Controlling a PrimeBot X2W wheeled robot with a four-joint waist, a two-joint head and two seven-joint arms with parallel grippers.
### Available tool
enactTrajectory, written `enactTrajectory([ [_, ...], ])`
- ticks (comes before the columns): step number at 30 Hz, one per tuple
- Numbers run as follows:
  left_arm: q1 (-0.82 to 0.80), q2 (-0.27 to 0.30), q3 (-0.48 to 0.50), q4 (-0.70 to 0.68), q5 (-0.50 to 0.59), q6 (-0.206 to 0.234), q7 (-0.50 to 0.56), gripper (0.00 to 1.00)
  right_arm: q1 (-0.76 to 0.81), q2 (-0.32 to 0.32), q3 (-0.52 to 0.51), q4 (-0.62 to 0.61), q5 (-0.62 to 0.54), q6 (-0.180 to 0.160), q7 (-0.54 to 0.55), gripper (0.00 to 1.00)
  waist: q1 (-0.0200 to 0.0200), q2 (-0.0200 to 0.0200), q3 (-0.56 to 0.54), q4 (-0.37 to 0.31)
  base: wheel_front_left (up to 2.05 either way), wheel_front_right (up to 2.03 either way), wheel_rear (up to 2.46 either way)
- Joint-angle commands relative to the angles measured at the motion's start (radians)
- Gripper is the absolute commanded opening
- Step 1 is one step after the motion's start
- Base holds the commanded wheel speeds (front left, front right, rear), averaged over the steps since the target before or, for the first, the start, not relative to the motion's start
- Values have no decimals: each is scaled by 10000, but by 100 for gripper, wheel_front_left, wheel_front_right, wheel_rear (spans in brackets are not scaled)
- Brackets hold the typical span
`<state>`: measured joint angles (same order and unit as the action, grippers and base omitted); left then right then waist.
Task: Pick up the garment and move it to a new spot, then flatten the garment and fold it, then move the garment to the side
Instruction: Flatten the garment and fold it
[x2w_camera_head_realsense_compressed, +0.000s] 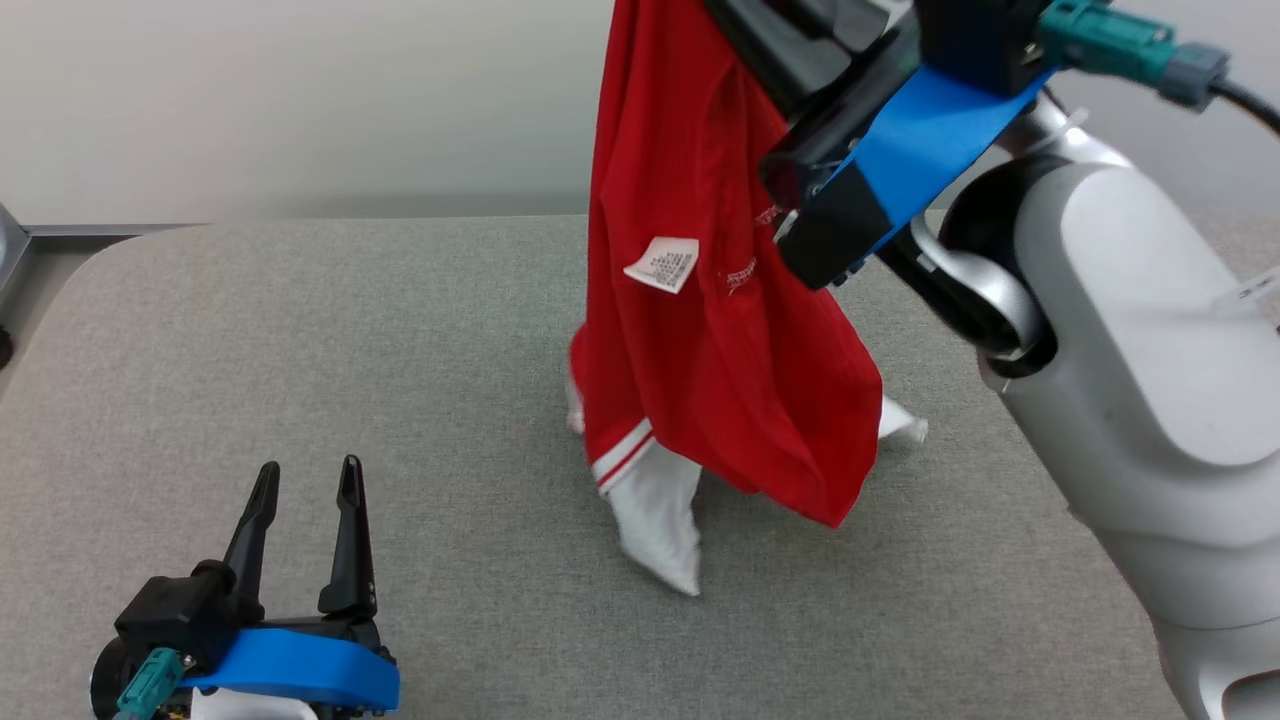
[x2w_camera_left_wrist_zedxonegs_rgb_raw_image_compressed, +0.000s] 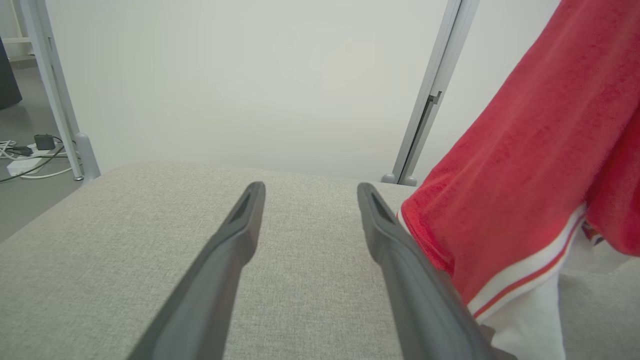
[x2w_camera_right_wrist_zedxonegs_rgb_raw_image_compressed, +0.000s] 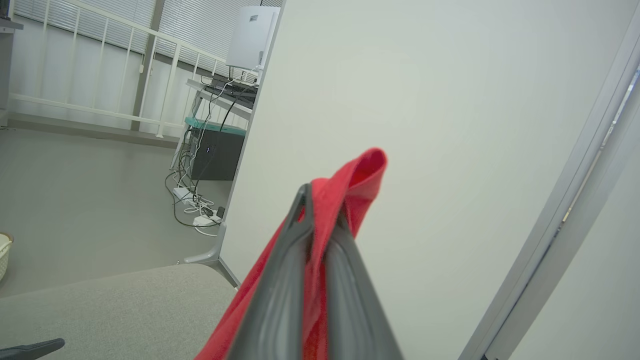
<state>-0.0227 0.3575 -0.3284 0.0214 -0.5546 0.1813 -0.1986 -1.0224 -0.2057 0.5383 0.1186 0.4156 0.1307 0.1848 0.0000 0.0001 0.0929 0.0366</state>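
Right gripper (x2w_camera_right_wrist_zedxonegs_rgb_raw_image_compressed: 322, 200) pinches a fold of the red garment (x2w_camera_head_realsense_compressed: 700, 330) between its pressed-together fingers, high over the middle of the grey table (x2w_camera_head_realsense_compressed: 300, 350). The garment hangs from the grip in a long drape (a white label (x2w_camera_head_realsense_compressed: 662, 264) shows on the cloth). Its red-and-white striped hem and white lower ends reach down to the table's middle, where the lowest white tip seems to touch the surface. Left gripper (x2w_camera_head_realsense_compressed: 305, 480) sits low over the table's near left part, fingers spread with nothing between them, off to the garment's side.
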Motion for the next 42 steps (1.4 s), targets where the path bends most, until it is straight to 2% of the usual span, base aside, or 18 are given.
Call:
enactTrajectory([
  [1, -5, 47, 36, -49, 4, 48, -29, 100, -40, -33, -106, 37, -7, 1, 67, 0, 0, -1, 36, 31, 0, 0, 0],
  [5, -122, 16, -34, -136, 43, 34, -20, 100, 442, -312, -967, 480, -144, 1, 407, 0, 0, -1, 211, 207, 0, 0, 0],
  [9, -377, -67, -194, -208, 99, -39, -19, 100, 1325, -950, -1882, 1484, -355, 1, 517, 0, 0, -1, 590, 506, 0, 0, 0],
  [12, -607, -121, -294, -221, 149, -133, -28, 100, 1838, -1361, -2604, 2632, -319, 1, 245, 0, 0, -1, 975, 776, 0, 0, 0],
  [13, -835, -148, -376, -218, 208, -194, -8, 100, 1897, -1620, -2910, 3448, -356, 1, -37, 0, 0, -1, 1278, 988, 0, 0, 0],
  [16, -1131, -214, -532, -149, 286, -311, -32, 100, 1639, -1916, -3166, 4621, -455, 1, -571, 0, 0, -1, 1662, 1323, 0, 0, 0],
  [17, -1223, -233, -559, -123, 294, -327, -43, 100, 1510, -1967, -3212, 4948, -455, 1, -722, 30, 0, -1, 1770, 1409, 0, 0, 0],
  [18, -1319, -250, -565, -88, 314, -337, -55, 100, 1399, -1970, -3264, 5325, -413, 1, -811, 100, 0, -1, 1865, 1474, 0, 0, 0],
  [22, -1548, -263, -543, 26, 363, -390, -145, 100, 977, -1822, -3158, 6199, -321, 1, -1230, 100, 0, -1, 2061, 1543, 0, 0, 0],
  [26, -1543, -210, -476, 243, 340, -358, -214, 100, 1030, -1582, -2444, 6538, 82, 1, -971, 100, 0, -1, 1794, 1286, 0, 0, 0],
  [34, -1156, -37, -209, 398, 124, -227, -267, 100, 2564, -1509, -1502, 5289, 825, 1, -201, 100, 0, -1, 930, 376, 0, 0, 0],
  [38, -934, 58, -109, 318, 40, -115, -247, 100, 3565, -1306, -1986, 4666, 329, 1, 366, 100, 0, -1, 776, -9, 0, 0, 0],
  [42, -880, 132, -85, 178, 13, -67, -184, 100, 4297, -553, -3183, 4532, -367, 1, 853, 100, 0, -1, 872, -123, 0, 0, 0],
])
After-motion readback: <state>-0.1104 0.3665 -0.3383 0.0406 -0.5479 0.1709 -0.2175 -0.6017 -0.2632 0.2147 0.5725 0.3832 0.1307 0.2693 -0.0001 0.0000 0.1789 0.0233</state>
